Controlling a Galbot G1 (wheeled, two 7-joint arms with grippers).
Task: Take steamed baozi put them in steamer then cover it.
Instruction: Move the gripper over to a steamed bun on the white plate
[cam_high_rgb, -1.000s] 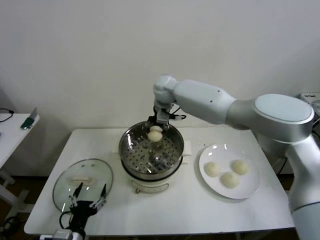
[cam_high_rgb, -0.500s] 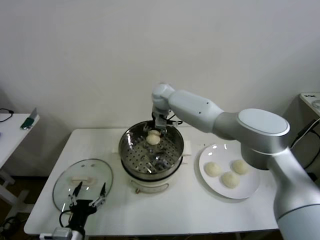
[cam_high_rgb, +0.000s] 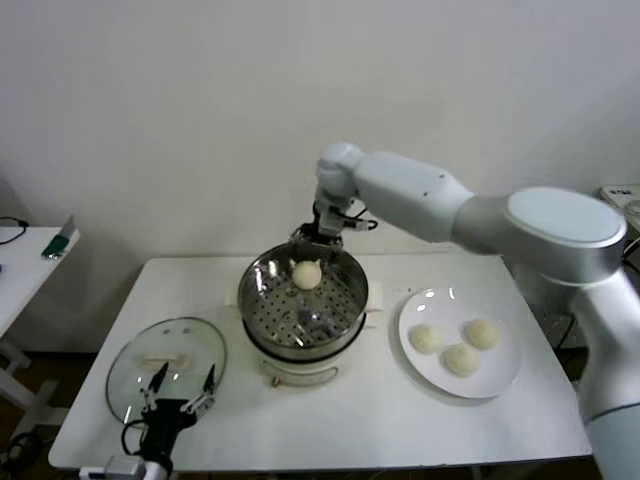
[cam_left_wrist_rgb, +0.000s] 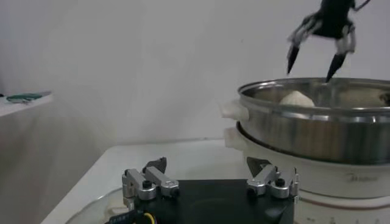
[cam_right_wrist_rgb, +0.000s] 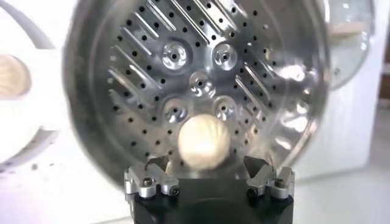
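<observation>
From the head camera, the right pincer hangs above the far rim of the steamer, its fingers apart and holding nothing. One bun lies on the perforated tray at the far side of the pot, just below that pincer. Three more buns sit on a white plate to the right of the steamer on the bench. The glass lid lies flat on the bench to the left, and the left pincer hovers over its near edge with fingers apart.

The right wrist camera looks straight down into the pot and shows more closely the tray's holes and raised dimples, and the bun resting free between the spread fingertips, touching neither. The lid's edge and part of the plate with one bun show at the sides.

The left wrist camera gives a side view: the steamer's steel wall on its cream base, the bun's top just over the rim, and the right pincer clear above it, prongs spread.
</observation>
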